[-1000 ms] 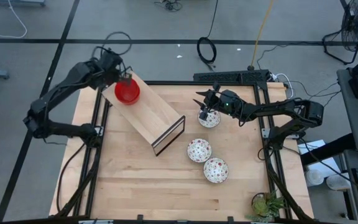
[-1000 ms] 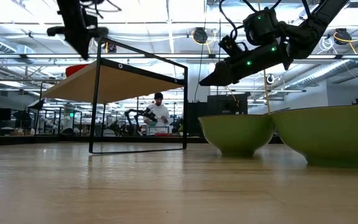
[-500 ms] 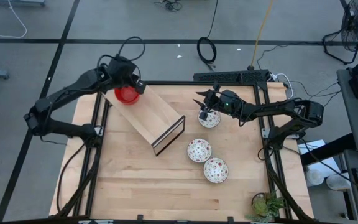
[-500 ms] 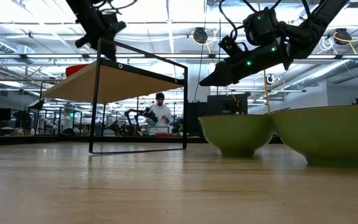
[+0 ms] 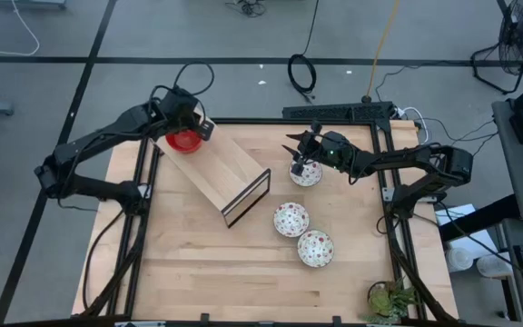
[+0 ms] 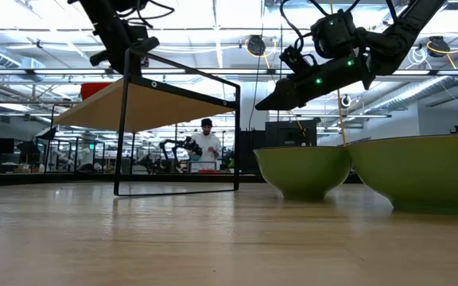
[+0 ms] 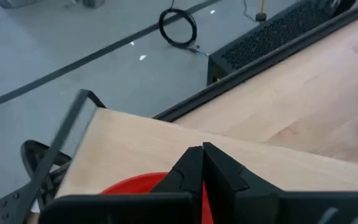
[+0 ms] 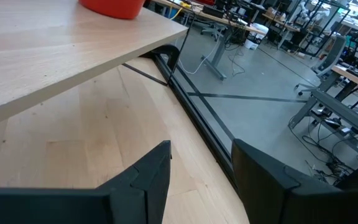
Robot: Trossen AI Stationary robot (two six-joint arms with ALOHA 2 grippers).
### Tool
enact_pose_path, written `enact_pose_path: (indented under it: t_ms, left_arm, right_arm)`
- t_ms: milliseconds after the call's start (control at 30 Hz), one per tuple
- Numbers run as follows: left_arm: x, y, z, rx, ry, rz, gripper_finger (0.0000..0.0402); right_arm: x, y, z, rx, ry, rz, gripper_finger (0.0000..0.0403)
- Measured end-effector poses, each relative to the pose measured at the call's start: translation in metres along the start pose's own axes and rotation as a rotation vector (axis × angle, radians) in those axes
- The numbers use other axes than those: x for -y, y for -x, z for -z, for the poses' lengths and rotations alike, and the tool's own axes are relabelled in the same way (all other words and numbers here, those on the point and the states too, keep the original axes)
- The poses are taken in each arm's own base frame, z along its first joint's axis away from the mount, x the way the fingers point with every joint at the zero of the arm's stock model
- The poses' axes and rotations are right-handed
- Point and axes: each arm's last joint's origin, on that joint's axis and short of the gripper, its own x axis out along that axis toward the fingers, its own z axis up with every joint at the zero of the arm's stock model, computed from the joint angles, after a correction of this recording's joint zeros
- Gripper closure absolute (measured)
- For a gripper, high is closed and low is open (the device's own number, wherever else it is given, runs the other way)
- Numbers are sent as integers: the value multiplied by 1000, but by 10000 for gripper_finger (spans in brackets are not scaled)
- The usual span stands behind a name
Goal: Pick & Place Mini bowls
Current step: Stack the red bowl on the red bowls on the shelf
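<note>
The left gripper (image 5: 192, 130) has moved since a second ago: then it hung over the far edge of the red mini bowl (image 5: 184, 141) on the raised wooden shelf (image 5: 230, 168); now the arm has swung a little to the right and the wrist still covers the bowl's far edge, and only part of the red rim shows past it in the high view. In the left wrist view the fingers (image 7: 194, 168) are pressed together with no gap, with the red bowl (image 7: 135, 185) lying just behind them on the shelf board; they grip nothing. In the low view the left arm (image 6: 114, 32) is above the shelf's back corner, and the red bowl (image 6: 95, 89) sits on the shelf top.

The right gripper (image 5: 300, 156) has not shifted. It hangs over the farthest of three white floral mini bowls (image 5: 306, 173) on the tabletop (image 5: 198, 263), with its fingers (image 8: 151, 171) spread apart and holding nothing. The other two floral bowls, one in the middle (image 5: 291, 219) and one nearest the front (image 5: 315, 248), lie where they lay before, close together in a slanting row.

In the low view a person (image 6: 206, 145) stands in the room beyond the table.
</note>
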Motion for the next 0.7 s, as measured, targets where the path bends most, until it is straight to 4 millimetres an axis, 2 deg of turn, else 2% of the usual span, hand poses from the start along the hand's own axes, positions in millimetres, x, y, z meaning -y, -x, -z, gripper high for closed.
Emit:
enact_pose_path:
  t_ms: [167, 267, 400, 567, 700]
  left_arm:
    - [-6, 14, 0, 49, 17, -20, 398]
    - [-7, 16, 2, 34, 29, -21, 391]
    - [-5, 9, 6, -22, 16, -34, 384]
    - [-2, -7, 15, -66, 2, -45, 398]
    - [-3, -3, 11, -42, 8, -38, 386]
  right_arm:
    - [0, 0, 0, 0, 0, 0, 248]
    - [0, 0, 0, 0, 0, 0, 248]
    - [0, 0, 0, 0, 0, 0, 248]
    - [-1, 0, 0, 0, 0, -2, 248]
    - [-1, 0, 0, 1, -3, -3, 248]
